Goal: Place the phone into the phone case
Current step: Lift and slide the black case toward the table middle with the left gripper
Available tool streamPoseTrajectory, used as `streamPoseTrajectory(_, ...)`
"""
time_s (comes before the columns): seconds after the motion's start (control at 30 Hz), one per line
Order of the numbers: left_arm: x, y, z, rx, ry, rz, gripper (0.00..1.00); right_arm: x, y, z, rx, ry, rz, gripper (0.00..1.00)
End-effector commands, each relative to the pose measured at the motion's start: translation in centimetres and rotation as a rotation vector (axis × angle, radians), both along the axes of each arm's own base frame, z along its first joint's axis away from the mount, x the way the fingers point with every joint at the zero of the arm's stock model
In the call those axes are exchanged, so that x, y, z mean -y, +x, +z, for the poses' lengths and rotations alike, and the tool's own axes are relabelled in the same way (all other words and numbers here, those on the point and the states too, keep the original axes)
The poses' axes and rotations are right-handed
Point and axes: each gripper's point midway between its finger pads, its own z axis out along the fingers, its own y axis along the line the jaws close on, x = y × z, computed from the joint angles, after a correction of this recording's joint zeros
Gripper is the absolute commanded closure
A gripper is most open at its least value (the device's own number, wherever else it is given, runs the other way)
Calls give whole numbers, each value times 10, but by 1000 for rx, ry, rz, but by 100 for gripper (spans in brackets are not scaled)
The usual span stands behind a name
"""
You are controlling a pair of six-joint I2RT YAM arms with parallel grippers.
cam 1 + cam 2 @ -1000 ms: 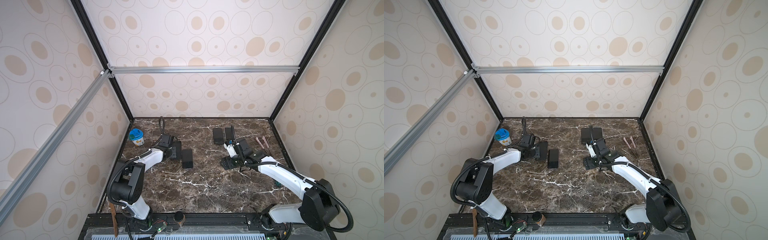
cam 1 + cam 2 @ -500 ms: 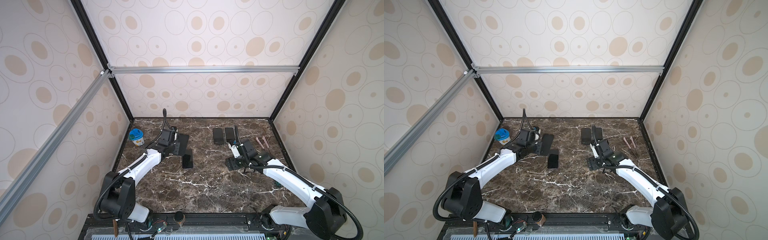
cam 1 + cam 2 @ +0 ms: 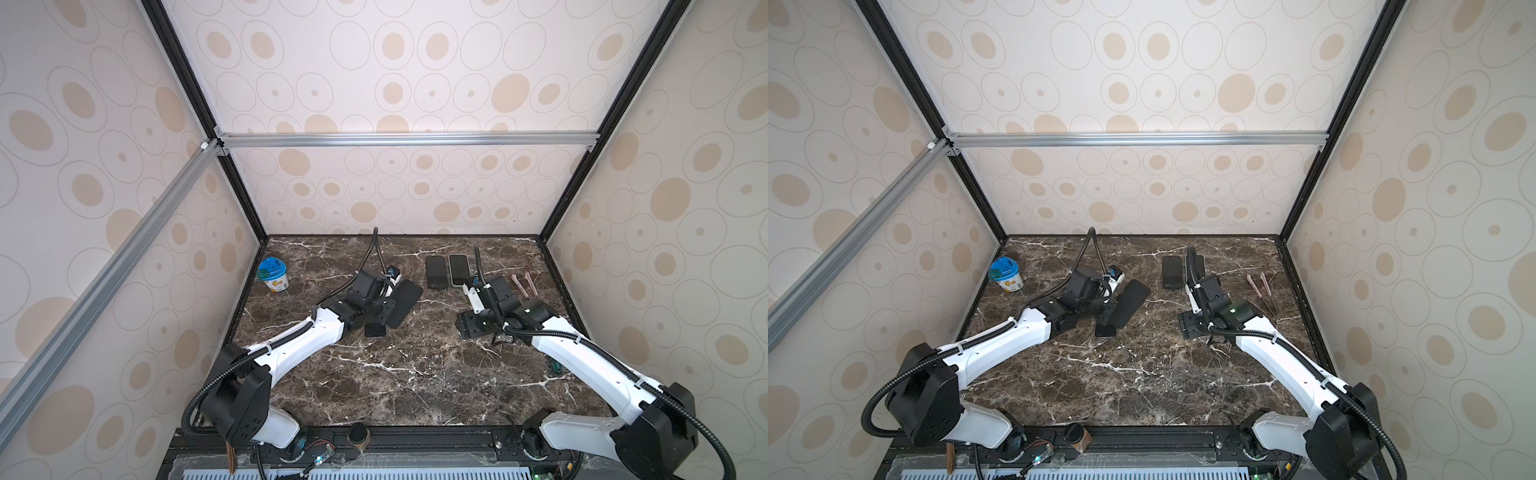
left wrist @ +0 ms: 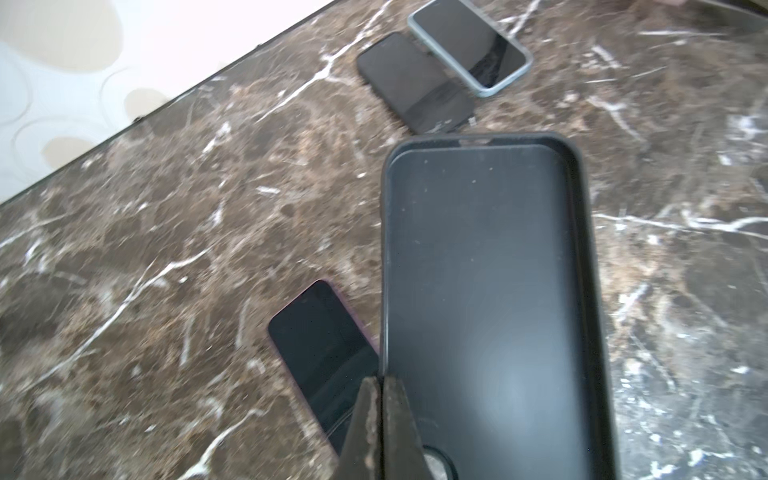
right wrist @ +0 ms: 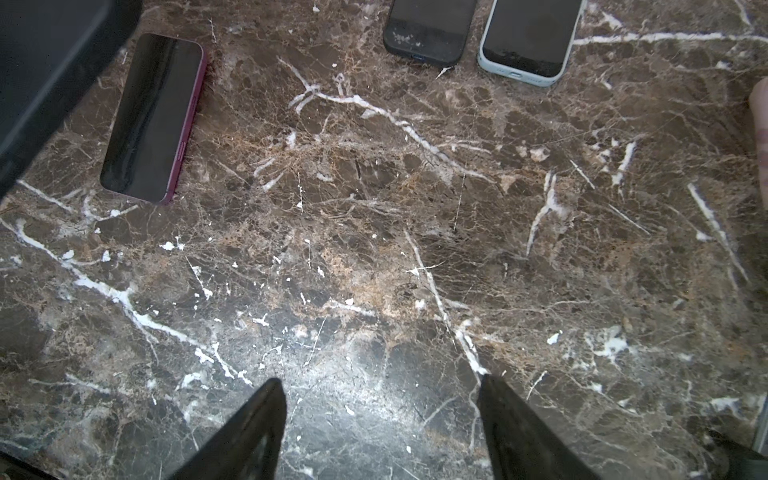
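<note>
Left wrist view: the left gripper pinches the side rim of the black phone case, which reaches ahead of the fingertips, empty and hollow side up. The phone, with a dark screen and maroon edge, lies on the marble table just beside that gripper, partly under the case. The right gripper stands wide and empty, with the phone well ahead of it. By the look of it the case is secured, and seating the phone remains to be done.

Dark marble table carries: maroon phone flat left of centre, black-cased phone just beside blue-cased phone at back, blue-lidded cup far left, two pink sticks far right.
</note>
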Motion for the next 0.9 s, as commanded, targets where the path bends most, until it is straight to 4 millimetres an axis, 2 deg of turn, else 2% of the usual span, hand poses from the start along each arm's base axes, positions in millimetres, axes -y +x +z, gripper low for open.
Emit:
streamPoseTrajectory(0.0,18,-8,-12,18,38,-58,100,4,-10,1,-30,-5,-17,26)
streamPoseTrajectory(0.2,34,-28,-56,-44,116,-93,100,15,-12,-10,-51,-45,-75,26)
streamPoseTrajectory(0.37,44,-38,-77,-81,139,-113,100,17,-9,-23,-92,-41,-113,26)
streamPoseTrajectory(0.5,51,-46,-91,-114,155,-143,100,10,-5,-33,-126,-12,-104,27)
streamPoseTrajectory(0.67,47,-56,-115,-161,224,-146,98,-3,1,-44,-164,22,-85,31)
streamPoseTrajectory(0.87,45,-68,-123,-183,215,-156,93,-16,9,-61,-205,45,-56,34)
